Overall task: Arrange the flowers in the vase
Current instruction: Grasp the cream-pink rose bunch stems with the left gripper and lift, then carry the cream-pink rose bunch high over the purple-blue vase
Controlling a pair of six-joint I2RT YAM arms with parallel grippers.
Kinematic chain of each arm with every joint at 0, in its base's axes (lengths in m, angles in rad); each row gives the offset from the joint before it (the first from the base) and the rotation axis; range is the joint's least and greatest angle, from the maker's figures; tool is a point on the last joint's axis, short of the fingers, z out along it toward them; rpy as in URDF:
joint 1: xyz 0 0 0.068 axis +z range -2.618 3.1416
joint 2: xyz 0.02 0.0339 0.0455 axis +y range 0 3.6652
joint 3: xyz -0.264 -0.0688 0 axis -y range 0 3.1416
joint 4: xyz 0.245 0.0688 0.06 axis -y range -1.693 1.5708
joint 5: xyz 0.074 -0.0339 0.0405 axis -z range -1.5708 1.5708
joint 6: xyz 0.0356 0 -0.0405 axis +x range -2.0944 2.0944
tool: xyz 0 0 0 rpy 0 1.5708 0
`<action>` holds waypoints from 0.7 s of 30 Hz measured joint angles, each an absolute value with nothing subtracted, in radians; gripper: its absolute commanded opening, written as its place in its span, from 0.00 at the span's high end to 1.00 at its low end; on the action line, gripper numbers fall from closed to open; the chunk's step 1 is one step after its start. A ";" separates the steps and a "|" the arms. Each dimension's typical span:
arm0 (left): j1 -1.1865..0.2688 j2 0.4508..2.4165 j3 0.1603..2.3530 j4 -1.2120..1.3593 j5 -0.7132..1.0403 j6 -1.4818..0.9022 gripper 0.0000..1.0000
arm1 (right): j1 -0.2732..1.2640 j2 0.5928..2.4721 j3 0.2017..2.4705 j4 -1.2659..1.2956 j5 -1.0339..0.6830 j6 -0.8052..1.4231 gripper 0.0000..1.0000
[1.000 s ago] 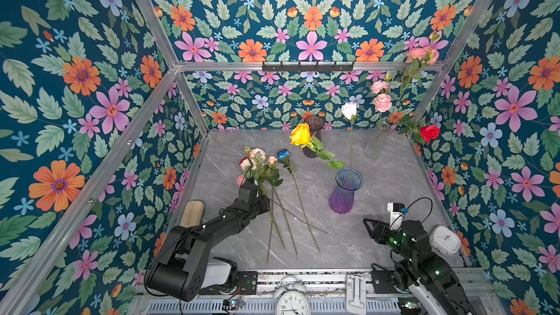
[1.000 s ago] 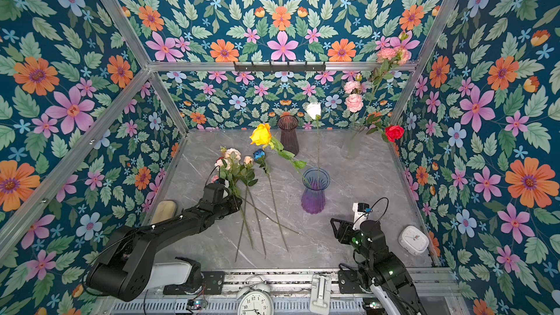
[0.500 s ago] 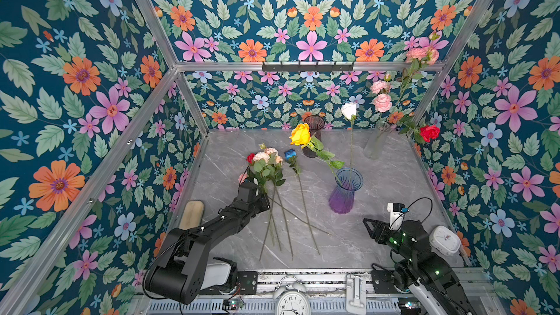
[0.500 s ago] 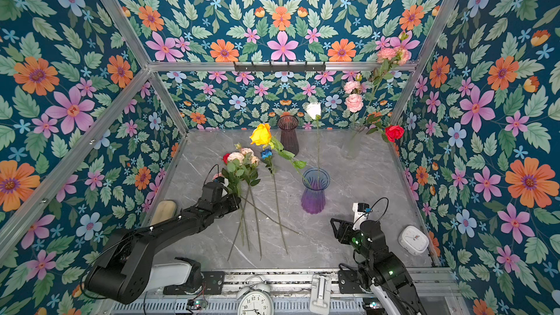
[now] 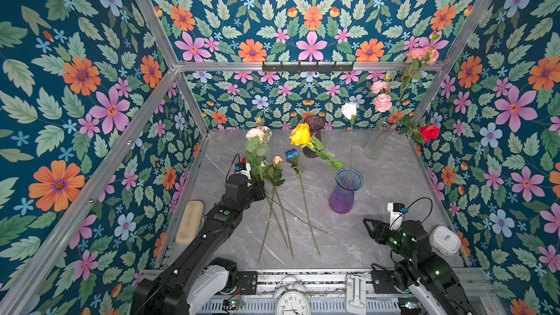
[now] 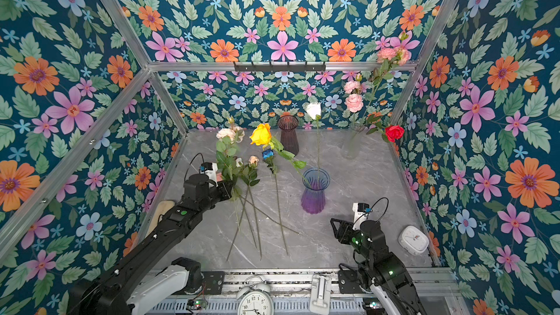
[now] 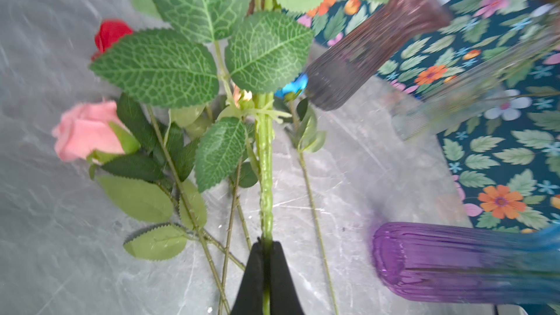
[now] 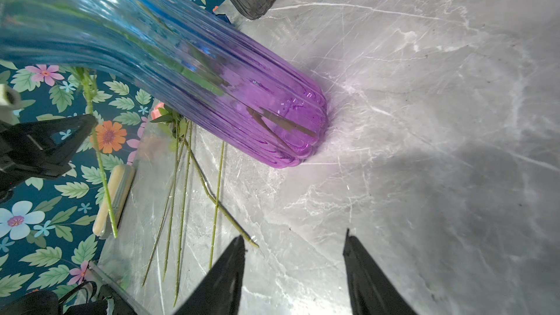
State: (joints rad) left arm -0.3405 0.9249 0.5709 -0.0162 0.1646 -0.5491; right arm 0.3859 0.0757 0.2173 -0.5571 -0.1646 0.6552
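**Fig.** Left hand [image 7: 266, 246], clenched on a peach flower [image 5: 256, 133] by its stem, had raised it off the counter [image 5: 348, 246]. Insertion into the vase [image 5: 345, 189] remained. Right hand [image 8: 294, 234] stood released, empty.

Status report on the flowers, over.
Left end effector shut on stem of peach flower. Right end effector open, empty. Purple vase holds yellow rose, white rose. Yellow rose leans across the approach.

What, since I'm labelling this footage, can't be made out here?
Held flower: bloom lies past the picture's edge, left wrist view.
Clear vase: blurred, left wrist view.
Purple vase: rim cut off by the edge, right wrist view.
Alarm clock: cut by the lower edge, both top views.
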 measured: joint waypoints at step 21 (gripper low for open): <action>-0.611 1.051 1.149 0.696 0.442 -0.662 1.00 | 0.386 0.076 0.217 -0.557 -0.165 0.655 0.46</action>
